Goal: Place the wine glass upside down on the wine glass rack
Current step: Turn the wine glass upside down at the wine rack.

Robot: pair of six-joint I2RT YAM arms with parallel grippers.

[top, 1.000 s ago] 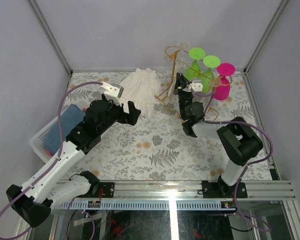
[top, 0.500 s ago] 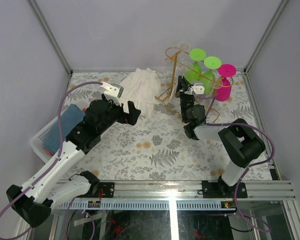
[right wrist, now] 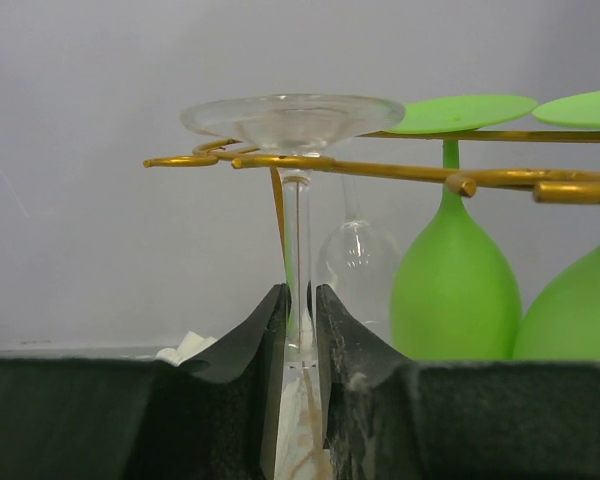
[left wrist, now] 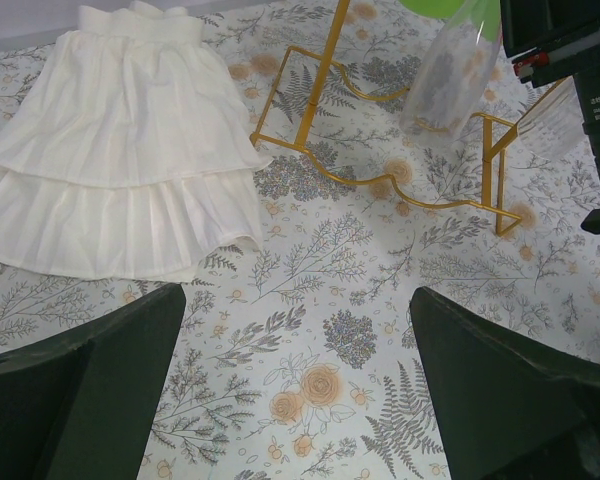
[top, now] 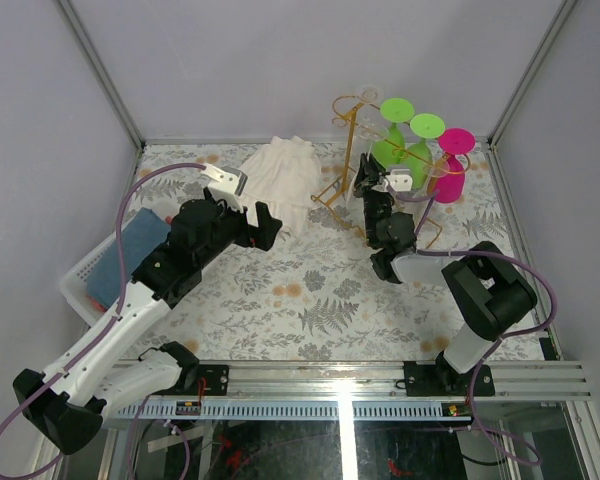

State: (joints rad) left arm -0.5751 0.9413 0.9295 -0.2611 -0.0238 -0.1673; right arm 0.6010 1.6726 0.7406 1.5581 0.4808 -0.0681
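Clear wine glass (right wrist: pixel 298 215) hangs inverted, foot on gold wine glass rack (right wrist: pixel 380 170) rails; right gripper (right wrist: pixel 300 295) straddles stem, grip unclear; left gripper (left wrist: pixel 300 345) agape, empty

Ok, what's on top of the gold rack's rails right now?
The clear wine glass, its foot resting on the wine glass rack, with a green glass hanging beside it. The clear glass's bowl is hidden behind the right end effector.
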